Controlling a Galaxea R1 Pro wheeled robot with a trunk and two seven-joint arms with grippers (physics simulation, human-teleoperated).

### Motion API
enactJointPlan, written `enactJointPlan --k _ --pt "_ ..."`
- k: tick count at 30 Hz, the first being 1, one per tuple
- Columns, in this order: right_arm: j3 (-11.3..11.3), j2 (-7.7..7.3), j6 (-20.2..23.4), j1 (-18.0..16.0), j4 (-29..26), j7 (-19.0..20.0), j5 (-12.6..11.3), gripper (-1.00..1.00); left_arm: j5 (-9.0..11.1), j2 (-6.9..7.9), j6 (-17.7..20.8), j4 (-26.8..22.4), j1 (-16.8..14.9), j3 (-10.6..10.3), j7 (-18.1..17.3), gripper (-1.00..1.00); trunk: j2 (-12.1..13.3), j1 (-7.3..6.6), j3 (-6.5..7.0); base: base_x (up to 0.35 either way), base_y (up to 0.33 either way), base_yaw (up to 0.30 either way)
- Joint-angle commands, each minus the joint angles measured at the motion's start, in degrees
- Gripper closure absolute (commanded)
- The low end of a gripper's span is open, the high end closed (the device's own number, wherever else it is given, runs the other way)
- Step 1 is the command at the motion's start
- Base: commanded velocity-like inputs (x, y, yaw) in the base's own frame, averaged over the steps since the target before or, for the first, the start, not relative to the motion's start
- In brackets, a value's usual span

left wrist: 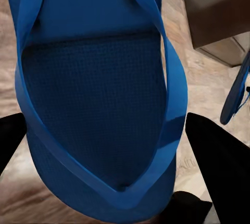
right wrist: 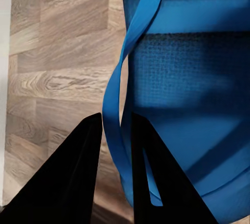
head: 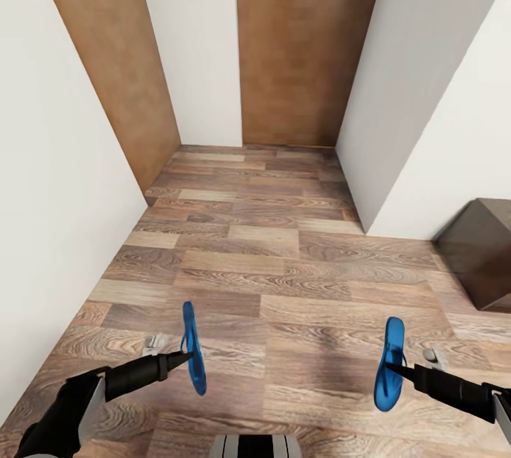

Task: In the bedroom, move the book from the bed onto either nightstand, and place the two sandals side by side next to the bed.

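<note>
Two blue sandals are off the floor, one in each gripper, carried on edge with their long axes pointing away from the robot toward the brown doors (head: 301, 46). The left gripper (head: 186, 356) has the left sandal (head: 193, 348) by its strap, its dark fingers (left wrist: 221, 166) standing either side of the sole with the strap between them, so they look clamped on it. The right gripper (head: 394, 370) pinches the thin strap of the right sandal (head: 389, 366); its fingers (right wrist: 70, 174) are nearly together with the strap (right wrist: 122, 104) running through the narrow slit between them. The sandals hang well apart over the wood-plank floor (head: 277, 245), roughly level with each other. A dark wooden piece of furniture (head: 481, 255) shows its corner on the robot's right, nearer the right arm. Judging from this, the carrying is underway and the coming step is to find the bedside, then bring the sandals close with their long axes parallel.
</note>
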Motion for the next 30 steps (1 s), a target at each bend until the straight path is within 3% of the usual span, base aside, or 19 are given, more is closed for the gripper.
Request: enactJointPlan --k 1,6,11,30 --pt "-0.04 -0.01 0.27 -0.02 0.01 0.18 -0.31 1.0 0.21 0.94 -0.96 1.65 0.12 0.22 -0.4 1.0 0.0 -0.04 0.19 0.0 0.0 0.0" --pt "-0.27 -0.01 0.59 -0.02 -0.35 0.18 -0.41 1.0 0.37 1.62 -2.27 2.61 0.3 0.07 -0.64 1.0 0.07 -0.16 1.3 0.0 0.0 0.0" --pt "-0.23 0.26 0.49 -0.02 -0.44 0.11 -0.13 1.0 0.16 -0.45 -2.49 2.63 0.28 -0.17 -0.37 1.0 0.13 -0.29 2.41 0.0 0.0 0.0" --pt "0.08 0.51 -0.14 -0.02 -0.74 0.03 -0.03 1.0 -0.08 -1.39 -2.57 2.63 0.3 -0.41 -0.17 1.0 0.39 -0.78 6.61 0.0 0.0 0.0"
